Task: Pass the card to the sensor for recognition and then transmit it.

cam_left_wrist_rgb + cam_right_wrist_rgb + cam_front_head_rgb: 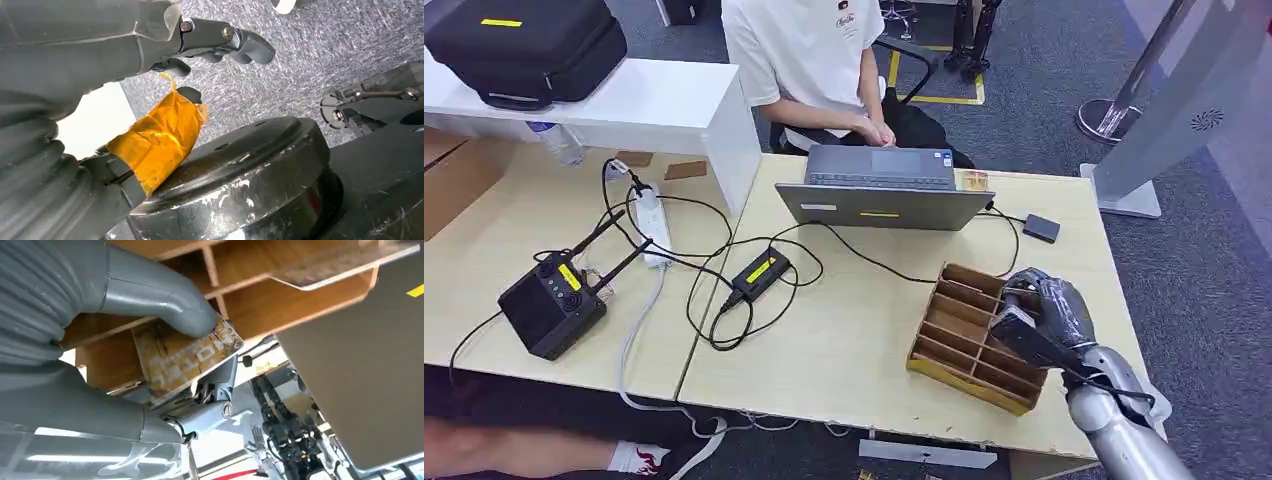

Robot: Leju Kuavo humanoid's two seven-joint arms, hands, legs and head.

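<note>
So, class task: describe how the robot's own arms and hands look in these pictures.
The right arm is silver metal with a black cable running along it. The right hand is dark grey. The left hand has a grey ribbed cover, dark fingers and orange tape wrapped round its thumb.

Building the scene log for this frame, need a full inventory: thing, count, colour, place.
card: 1, tan with pale lettering, pinched in the right hand
wooden divider tray: 1, brown, right part of the table
laptop: 1, grey, far side of the table, in front of a seated person
small dark box: 1, right of the laptop
power strip: 1, white, left part of the table
black adapter: 1, yellow label, table centre
black radio unit: 1, near left
black case: 1, on the white shelf
person: 1, white shirt
right hand: grey, over the tray
left hand: grey, orange tape, above the floor
</note>
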